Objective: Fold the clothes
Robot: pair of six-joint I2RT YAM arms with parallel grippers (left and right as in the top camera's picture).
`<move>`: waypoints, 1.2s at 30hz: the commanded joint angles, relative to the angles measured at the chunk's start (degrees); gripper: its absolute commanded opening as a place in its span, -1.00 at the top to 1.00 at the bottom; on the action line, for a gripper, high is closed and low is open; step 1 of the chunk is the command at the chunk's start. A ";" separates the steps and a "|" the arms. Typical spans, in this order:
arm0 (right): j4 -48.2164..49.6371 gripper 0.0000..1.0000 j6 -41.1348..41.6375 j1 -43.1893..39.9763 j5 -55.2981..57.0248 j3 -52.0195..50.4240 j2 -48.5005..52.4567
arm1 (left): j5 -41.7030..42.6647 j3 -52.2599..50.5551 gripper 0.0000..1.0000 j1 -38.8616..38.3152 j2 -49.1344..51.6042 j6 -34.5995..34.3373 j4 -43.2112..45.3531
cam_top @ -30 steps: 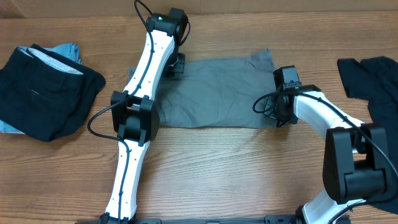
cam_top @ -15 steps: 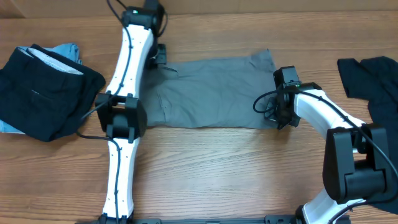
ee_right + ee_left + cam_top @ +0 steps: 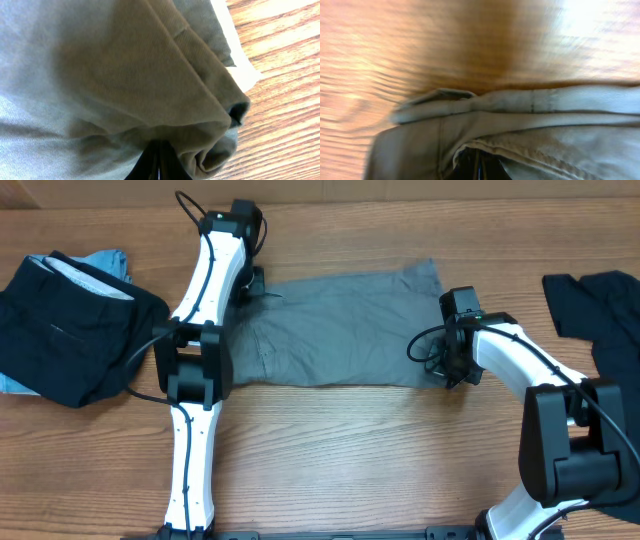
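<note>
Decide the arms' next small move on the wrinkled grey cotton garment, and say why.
Probably open both grippers to let go of the cloth. The left gripper is shut on the far-left corner of the wrinkled grey cotton garment and the right gripper on its right edge, while the cloth lies flat on the wooden table; opening them leaves it there.

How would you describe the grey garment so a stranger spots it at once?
Find the middle of the wooden table. The grey garment lies spread flat there. Unlike the black pile at left and black garment at right, it is medium grey.
</note>
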 commanded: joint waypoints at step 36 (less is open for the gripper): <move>-14.21 -0.80 -45.70 -15.56 -35.47 27.23 18.56 | 16.04 4.20 0.01 -8.68 -11.13 -2.36 -2.99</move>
